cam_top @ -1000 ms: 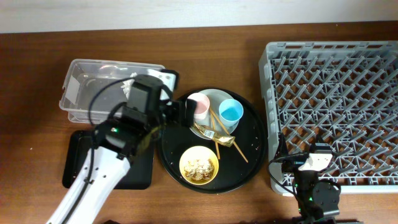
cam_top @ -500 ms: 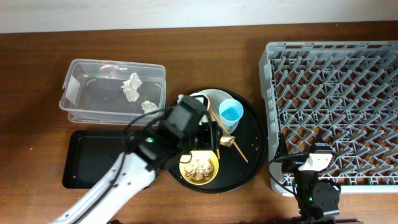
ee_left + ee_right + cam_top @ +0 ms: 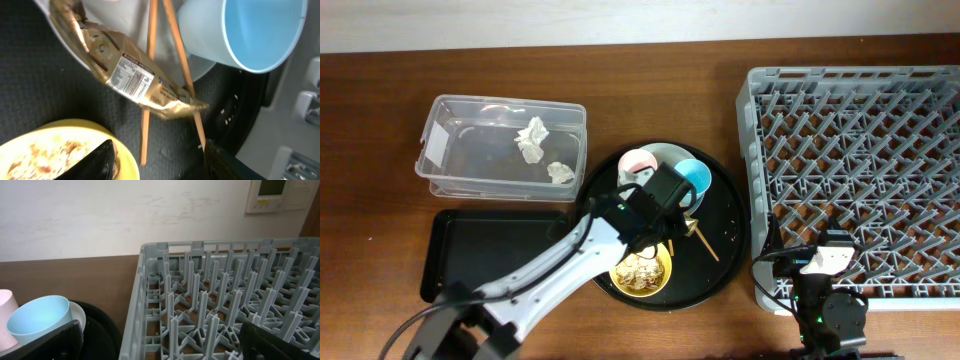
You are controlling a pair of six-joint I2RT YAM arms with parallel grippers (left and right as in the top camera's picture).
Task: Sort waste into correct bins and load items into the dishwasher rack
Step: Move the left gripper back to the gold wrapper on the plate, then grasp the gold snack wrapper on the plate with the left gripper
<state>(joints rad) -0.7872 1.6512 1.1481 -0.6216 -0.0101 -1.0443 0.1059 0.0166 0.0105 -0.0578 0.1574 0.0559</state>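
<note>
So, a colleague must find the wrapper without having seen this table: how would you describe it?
Start at the large round black tray left of the grey dishwasher rack. Near its middle, beside the blue cup and crossing the wooden chopsticks, lies the wrapper. It alone is crinkled and gold-brown, with a white printed label.

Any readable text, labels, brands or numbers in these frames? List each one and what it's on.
Nothing can be read for certain.
On the gold-brown wrapper: white printed panel with rows of fine text, too blurred to read.
On the clear tub: white label, no characters legible from overhead.
On the wall panel: faint markings, too small to read.
</note>
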